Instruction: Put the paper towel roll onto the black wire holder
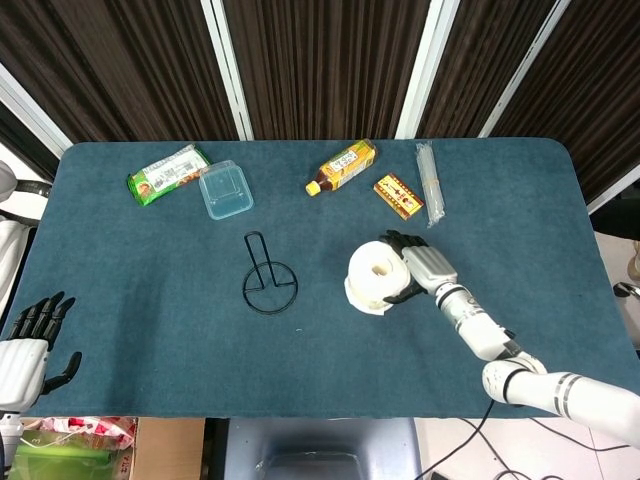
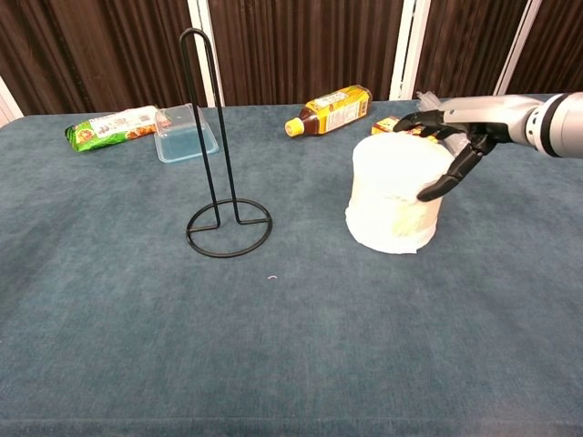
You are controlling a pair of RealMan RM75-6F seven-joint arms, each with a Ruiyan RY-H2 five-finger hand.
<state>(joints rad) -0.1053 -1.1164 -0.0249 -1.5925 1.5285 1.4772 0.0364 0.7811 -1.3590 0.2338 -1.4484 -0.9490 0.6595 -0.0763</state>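
The white paper towel roll [image 1: 378, 270] [image 2: 392, 196] stands on end on the blue table, right of centre. My right hand [image 1: 418, 265] [image 2: 455, 137] grips it from its right side, with the fingers over the far rim and the thumb pressed on the near side. The black wire holder [image 1: 268, 280] [image 2: 228, 223] stands upright to the left of the roll, a ring base with a tall loop, apart from the roll. My left hand [image 1: 28, 350] hangs by the table's near left corner, fingers apart and holding nothing.
Along the far side lie a green snack packet [image 1: 167, 173], a clear plastic container [image 1: 225, 189], a yellow bottle on its side [image 1: 342, 166], a small orange box [image 1: 398, 195] and a clear plastic sleeve [image 1: 431, 180]. The box and sleeve lie just behind my right hand.
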